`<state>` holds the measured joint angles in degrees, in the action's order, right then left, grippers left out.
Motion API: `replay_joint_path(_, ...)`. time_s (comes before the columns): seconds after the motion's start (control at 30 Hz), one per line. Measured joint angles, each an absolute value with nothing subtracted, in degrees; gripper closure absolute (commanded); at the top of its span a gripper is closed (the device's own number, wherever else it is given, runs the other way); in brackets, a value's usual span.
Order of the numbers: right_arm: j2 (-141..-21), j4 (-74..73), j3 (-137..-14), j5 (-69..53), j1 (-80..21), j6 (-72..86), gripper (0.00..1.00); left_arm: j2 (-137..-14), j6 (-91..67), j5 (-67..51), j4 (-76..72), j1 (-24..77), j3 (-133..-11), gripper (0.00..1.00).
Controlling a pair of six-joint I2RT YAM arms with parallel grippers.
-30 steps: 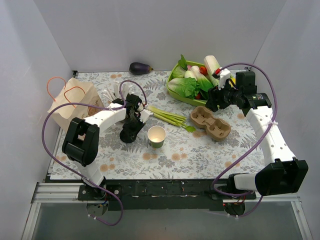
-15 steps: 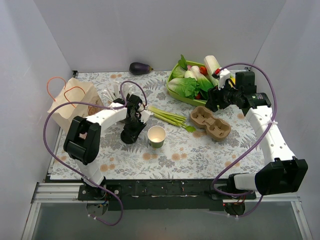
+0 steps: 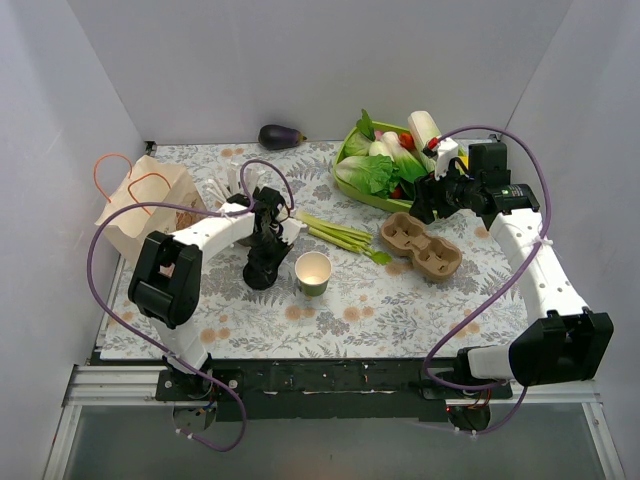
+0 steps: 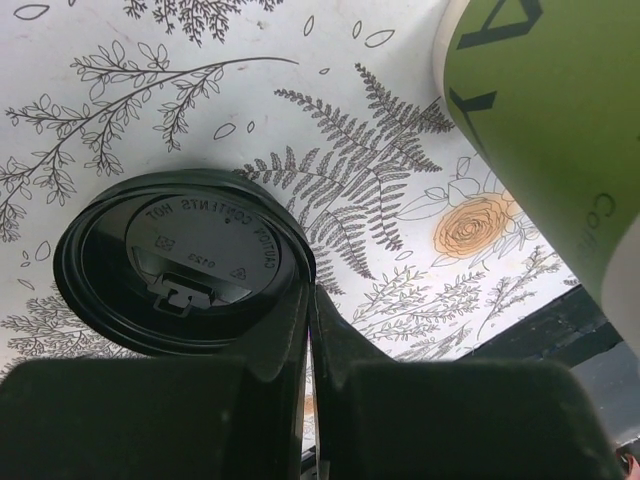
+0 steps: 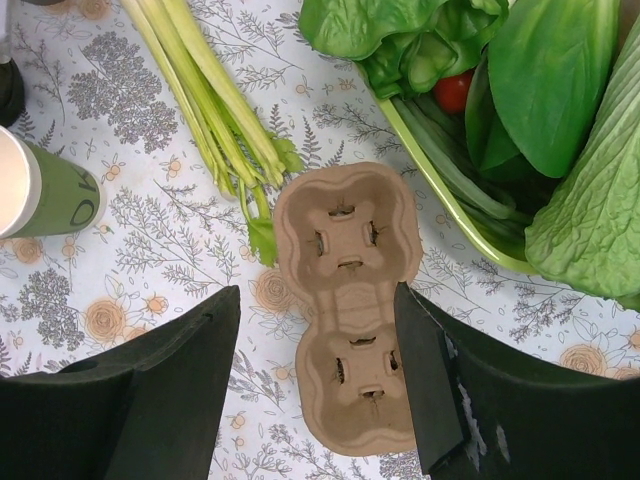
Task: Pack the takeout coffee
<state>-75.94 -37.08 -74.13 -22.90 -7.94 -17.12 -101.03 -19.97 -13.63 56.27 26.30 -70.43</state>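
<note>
On the table I count one green paper cup [image 3: 313, 272], one black lid [image 4: 185, 265] and one brown cup carrier [image 5: 347, 305], which has two hollows. There is one paper bag [image 3: 140, 205] with two orange handles, one eggplant [image 3: 282, 136] and one bunch of green stalks [image 3: 335, 233]. One green tray [image 5: 450, 195] holds leafy vegetables. Their number I cannot tell, but I see at least one red tomato [image 5: 455, 90] among them. There is one cup of wooden stirrers [image 3: 230, 185]; the sticks are too small for me to count. Two arms stand at the near edge.
</note>
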Motion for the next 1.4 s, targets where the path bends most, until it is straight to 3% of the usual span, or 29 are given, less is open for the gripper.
replay_joint_path(0.33,-76.2,-37.1,-74.1,-23.0,-7.9,-17.1,0.29,-100.0,-20.7,-12.7,58.9,25.8,-71.8,1.00)
replay_joint_path(0.63,-76.3,-37.1,-74.1,-25.6,-7.9,-17.4,0.29,-87.4,-22.2,-13.0,66.9,25.2,-76.6,1.00)
replay_joint_path(0.87,-78.0,-39.5,-77.5,-32.8,-9.2,-23.4,0.29,-81.4,-19.4,-27.4,68.5,25.2,-80.6,1.00)
replay_joint_path(1.1,-78.2,-43.2,-80.7,-36.9,-17.0,-34.1,0.29,-78.8,-13.5,-44.2,67.6,25.2,-81.1,1.00)
replay_joint_path(1.4,-78.6,-39.2,-72.7,-44.5,-19.7,-34.7,0.28,-78.0,-23.3,-58.3,53.4,25.2,-74.3,1.00)
